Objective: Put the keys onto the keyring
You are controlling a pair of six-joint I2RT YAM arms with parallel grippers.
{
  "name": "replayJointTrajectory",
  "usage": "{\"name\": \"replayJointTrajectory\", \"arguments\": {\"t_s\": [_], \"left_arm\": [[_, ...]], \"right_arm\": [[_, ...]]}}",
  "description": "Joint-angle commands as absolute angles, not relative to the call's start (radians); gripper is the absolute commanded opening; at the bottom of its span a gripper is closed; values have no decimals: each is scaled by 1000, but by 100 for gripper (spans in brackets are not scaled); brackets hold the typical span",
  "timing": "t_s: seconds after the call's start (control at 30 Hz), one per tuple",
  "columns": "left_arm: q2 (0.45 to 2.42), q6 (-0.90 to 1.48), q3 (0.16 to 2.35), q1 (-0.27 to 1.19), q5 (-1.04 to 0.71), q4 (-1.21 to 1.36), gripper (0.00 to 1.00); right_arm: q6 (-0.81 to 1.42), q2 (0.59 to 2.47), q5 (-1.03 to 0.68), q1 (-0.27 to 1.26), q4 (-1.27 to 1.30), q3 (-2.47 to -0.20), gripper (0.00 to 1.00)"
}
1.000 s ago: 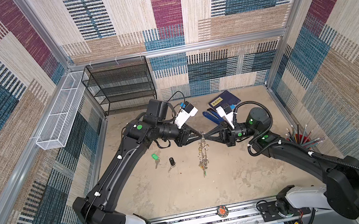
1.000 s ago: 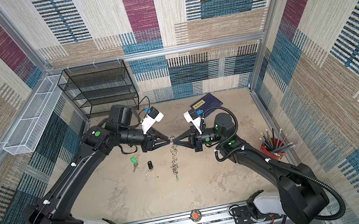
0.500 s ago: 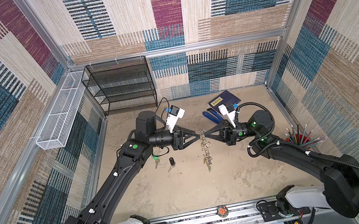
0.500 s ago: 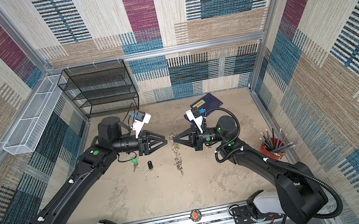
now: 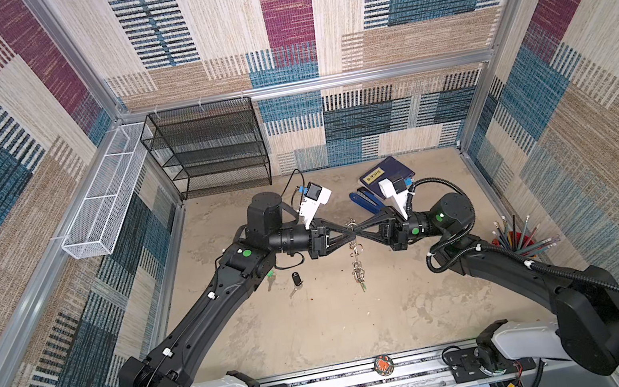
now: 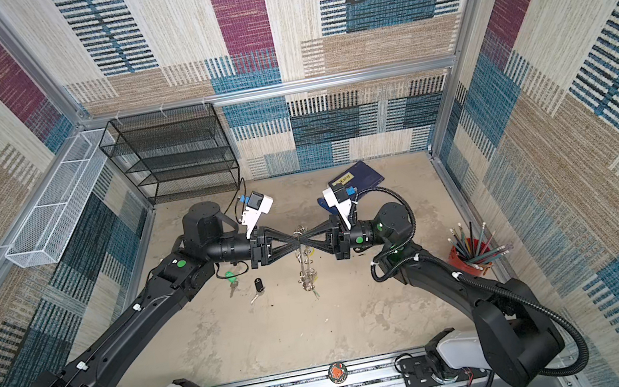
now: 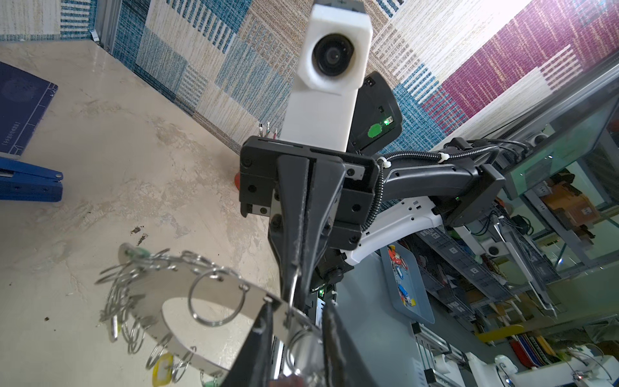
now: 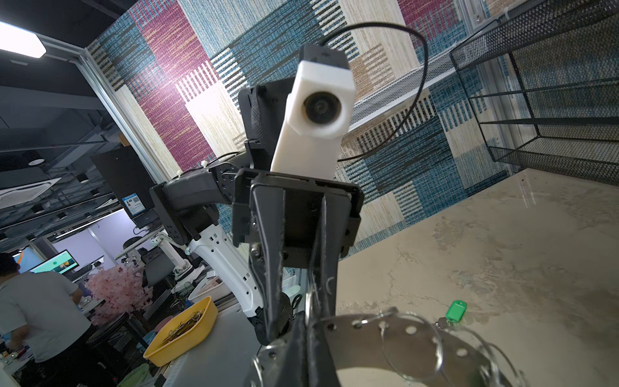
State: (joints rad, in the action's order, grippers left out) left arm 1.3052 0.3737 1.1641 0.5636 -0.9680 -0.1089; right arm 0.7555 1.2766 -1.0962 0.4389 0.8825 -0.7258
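after backing off with jaws wide a moment ago, left gripper (image 5: 347,235) is back at the keyring (image 5: 357,267), nose to nose with the right one. its jaws are down to a slim gap straddling the disc rim and a split ring. can't tell if they actually pinch. just right of the keyring, right gripper (image 5: 359,233) hasn't budged: clamped tight on the rim, disc hanging edge-on below the tips. reads to me as a re-grip to spread a split ring, so threading hasn't started.

both keys lie loose on the table (image 5: 320,327) left of the keyring. green-tag key (image 6: 231,276) is furthest left, half under the left arm. black-tag key (image 6: 258,285) is between it and the keyring. neither is on a ring, so most of the job is ahead.

surface: mottled beige stone-look top, a few dark specks near the keyring.

room, all relative to the keyring:
- far left: white wire basket (image 5: 101,219) and black mesh shelf (image 5: 208,151)
- behind and right: blue stapler (image 5: 363,199) and navy notebook (image 5: 380,170)
- far right: red pencil cup (image 6: 462,261)
- all round: patchwork woven walls (image 5: 283,9) in blue, maroon and beige, on an aluminium frame (image 5: 303,86)
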Motion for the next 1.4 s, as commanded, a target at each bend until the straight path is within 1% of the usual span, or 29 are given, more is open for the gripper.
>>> {"name": "replayJointTrajectory", "arguments": {"t_s": [0.0,0.33,0.5,0.6,0.67,0.73,0.8,0.97,1.07,1.1,1.3,1.37], "left_arm": [[1307,399,1161,569,-968,-57,20],[1312,413,1164,574,-956,-55,0],[1314,377,1181,575,-948,-107,0],[1322,327,1212,575,-940,-180,0],[1330,279,1244,575,-924,-248,0],[1335,230,1276,575,-904,-317,0],[1339,185,1302,575,-883,-374,0],[1353,104,1356,577,-856,-487,0],[1367,56,1394,581,-855,-552,0],[1373,39,1411,582,-854,-577,0],[1399,-23,1472,587,-835,-670,0],[1405,-23,1478,591,-840,-670,0]], "right_arm": [[772,1271,-1088,442,938,-725,0],[770,1267,-1091,441,938,-714,0],[762,1267,-1091,441,931,-716,0],[756,1268,-1092,442,921,-716,0],[748,1265,-1093,441,896,-721,16],[734,1257,-1102,440,867,-727,23],[704,1239,-1106,432,812,-737,29],[665,1195,-1115,386,727,-746,36],[617,1183,-1109,372,655,-768,43],[607,1182,-1109,371,639,-776,44],[575,1192,-1124,372,592,-804,36],[564,1194,-1126,378,581,-804,36]]}}
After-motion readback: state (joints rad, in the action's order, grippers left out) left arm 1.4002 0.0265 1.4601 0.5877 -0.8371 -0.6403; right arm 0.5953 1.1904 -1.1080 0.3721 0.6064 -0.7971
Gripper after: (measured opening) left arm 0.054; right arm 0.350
